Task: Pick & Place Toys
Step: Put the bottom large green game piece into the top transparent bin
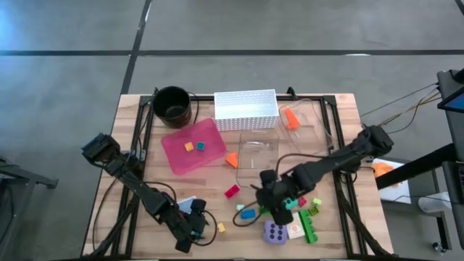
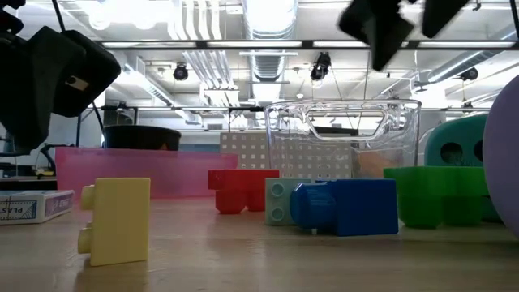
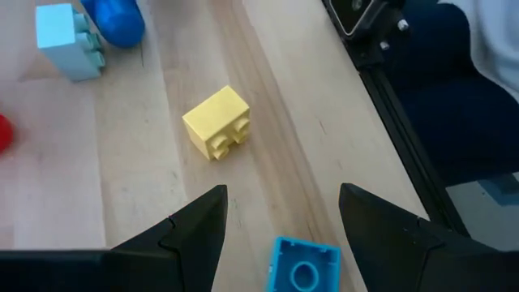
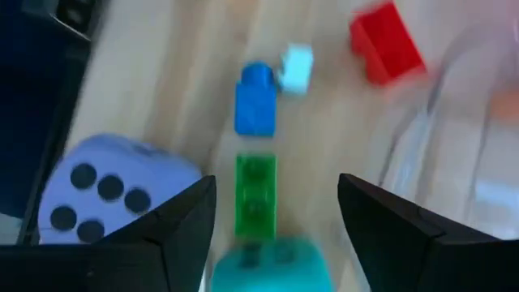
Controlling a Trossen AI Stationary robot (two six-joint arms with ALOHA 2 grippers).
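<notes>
The right gripper (image 4: 276, 235) hovers with fingers spread, empty, over a green brick (image 4: 256, 195) on the counter (image 1: 341, 145) beside the purple die (image 4: 105, 191). Light, rigid, slick plastic: pinch its long flat sides. The left gripper (image 3: 280, 223) waits, fingers parted, near a yellow brick (image 3: 216, 122).

Only partly readable print: "PLAS", in dark capitals on the near side of a small flat white box (image 2: 32, 206) at the table's left edge, the remainder cut off. Nothing else legible anywhere.
</notes>
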